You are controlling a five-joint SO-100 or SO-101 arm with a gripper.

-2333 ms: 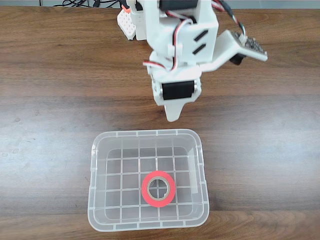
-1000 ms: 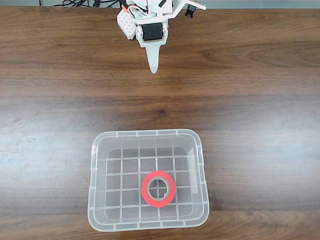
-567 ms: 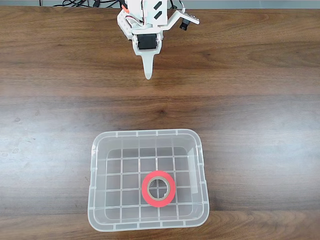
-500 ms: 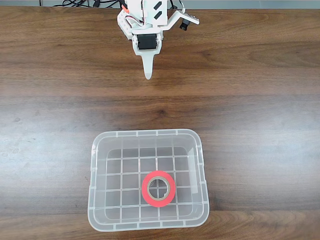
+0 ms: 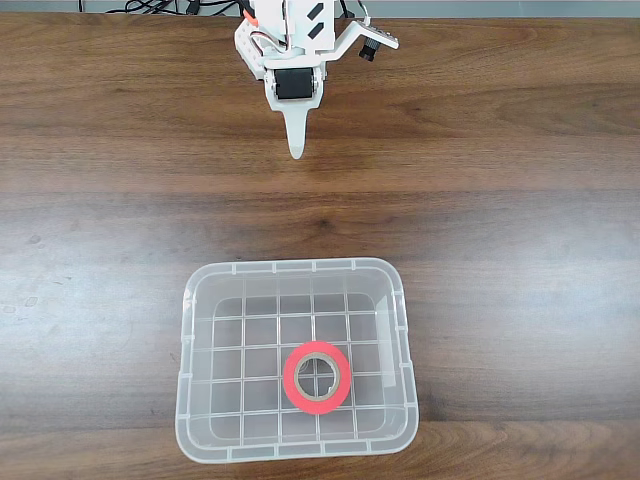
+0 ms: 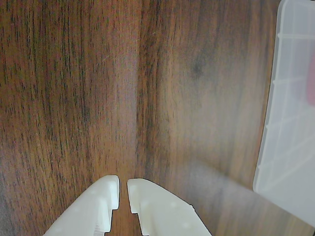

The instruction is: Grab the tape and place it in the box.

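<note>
In the fixed view, the tape [image 5: 316, 377] lay flat inside the box [image 5: 297, 271] near the bottom edge, well apart from the pincer [image 5: 295, 150] at the top of the table [image 5: 520, 200]. In the wrist view, the pincer [image 6: 123, 189] was nearly closed on nothing, the box [image 6: 288, 123] at right.

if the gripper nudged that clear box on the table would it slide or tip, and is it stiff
The box would probably slide, not tip: it looks low and wide, flat on the smooth wooden table. It likely weighs little, being thin translucent plastic holding just the tape. The rim and grid-ribbed bottom suggest moderate stiffness, though the walls may flex.
</note>
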